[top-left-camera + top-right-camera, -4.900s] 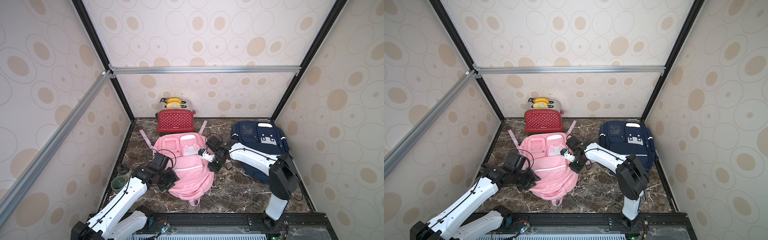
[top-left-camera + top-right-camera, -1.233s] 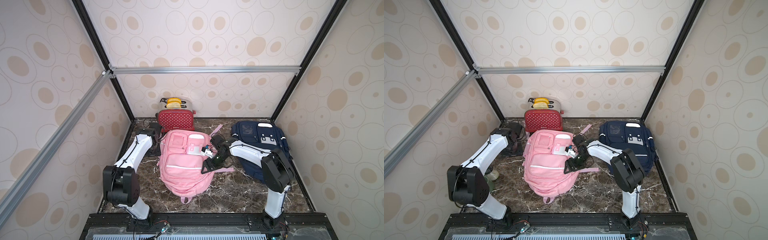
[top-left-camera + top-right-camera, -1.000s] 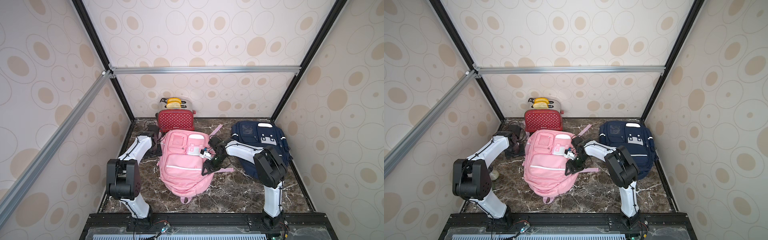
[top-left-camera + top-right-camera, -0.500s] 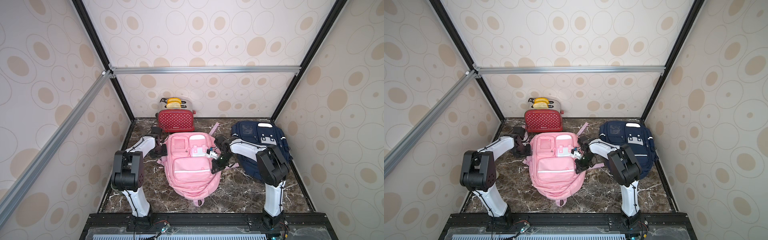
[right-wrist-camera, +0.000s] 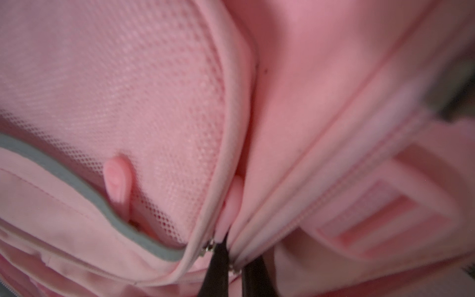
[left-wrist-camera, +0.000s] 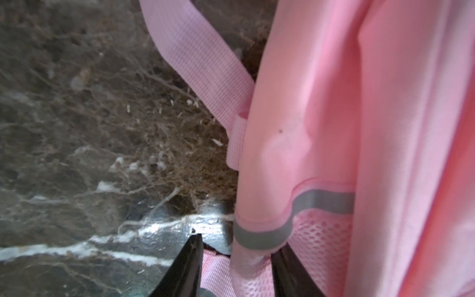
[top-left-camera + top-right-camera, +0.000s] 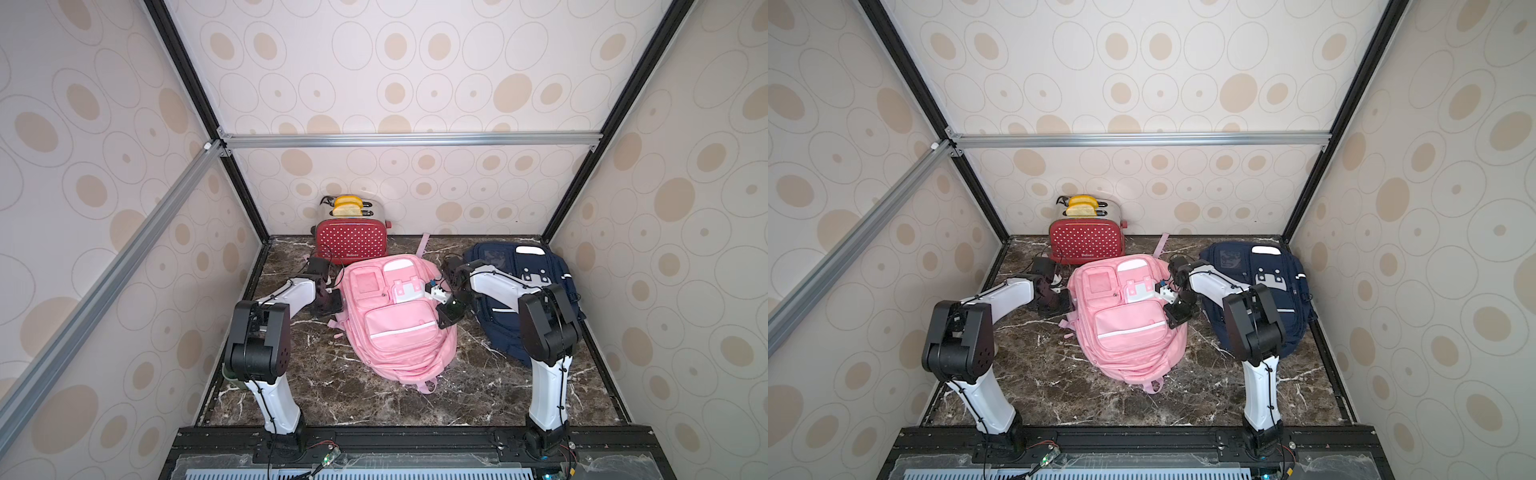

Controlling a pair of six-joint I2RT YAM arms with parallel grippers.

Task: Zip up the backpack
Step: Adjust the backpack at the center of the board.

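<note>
The pink backpack (image 7: pixel 399 328) (image 7: pixel 1129 332) lies face up in the middle of the marble floor. My right gripper (image 7: pixel 444 321) (image 7: pixel 1172 320) presses on its right side. In the right wrist view this gripper (image 5: pixel 231 257) is shut on a pink zipper pull (image 5: pixel 232 203) where two zipper lines meet. A second pull (image 5: pixel 117 180) rests on the mesh pocket. My left gripper (image 7: pixel 334 301) (image 7: pixel 1059 303) sits at the bag's left side. In the left wrist view it (image 6: pixel 239 257) is open, its jaws either side of the grey-trimmed mesh pocket edge (image 6: pixel 259 239).
A red dotted toaster (image 7: pixel 351 245) with toast stands at the back wall behind the bag. A navy backpack (image 7: pixel 519 282) lies at the right, under my right arm. A pink strap (image 6: pixel 200 64) trails on the floor beside the bag's left side.
The pink backpack has turned, its lower end swinging to the right. My right gripper has shut on the zipper pull. My left gripper came to the bag's left side and its jaws have widened.
</note>
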